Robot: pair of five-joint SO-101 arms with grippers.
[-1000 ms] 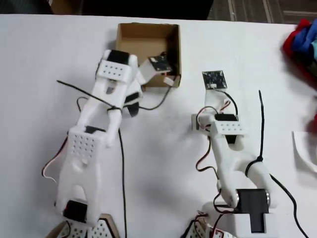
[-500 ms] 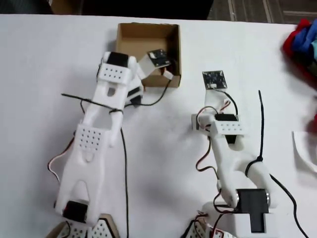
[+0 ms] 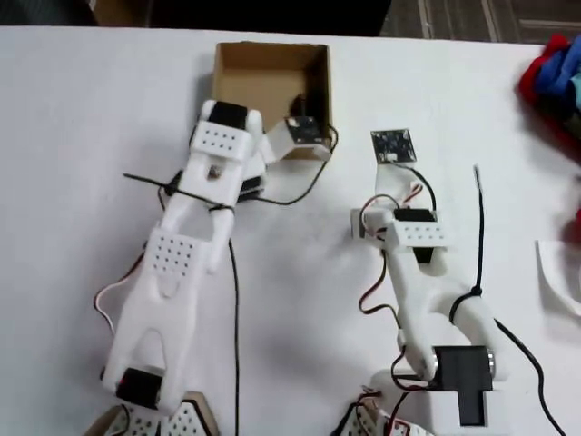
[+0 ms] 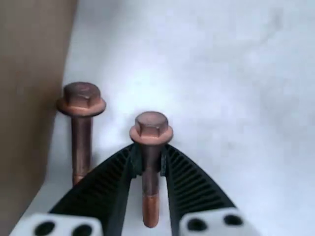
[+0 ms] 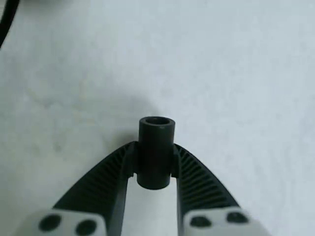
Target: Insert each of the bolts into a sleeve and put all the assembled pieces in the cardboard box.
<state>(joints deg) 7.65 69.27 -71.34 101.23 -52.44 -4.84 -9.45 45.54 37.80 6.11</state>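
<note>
Two arms are over the white table (image 3: 73,136) in the high view. During the last second the left arm (image 3: 222,145) has swung a little to the right, and its wrist is now at the near left corner of the cardboard box (image 3: 263,73). The right arm (image 3: 413,236) has not moved at all. I judge that the left arm has just finished its grasp beside the box. An assembled piece can be seen in the bare part of the box, so the task seems to be partly done.

In the left wrist view, the left claw (image 4: 150,155) is pressed together on the shank of a copper bolt (image 4: 151,129). The hexagonal head stands out just past the fingertips and the threaded end points back toward the camera. A second bolt (image 4: 81,123) lies just beside it, parallel to it and close to the brown wall of the box, untouched. I cannot tell whether the held bolt is already lifted from the table.

In the right wrist view, the right claw (image 5: 155,160) pinches a black sleeve (image 5: 156,142) by its lower part. The open bore is beyond the fingertips and is free. The next step is probably to bring the bolt to this bore, threaded end first.
</note>
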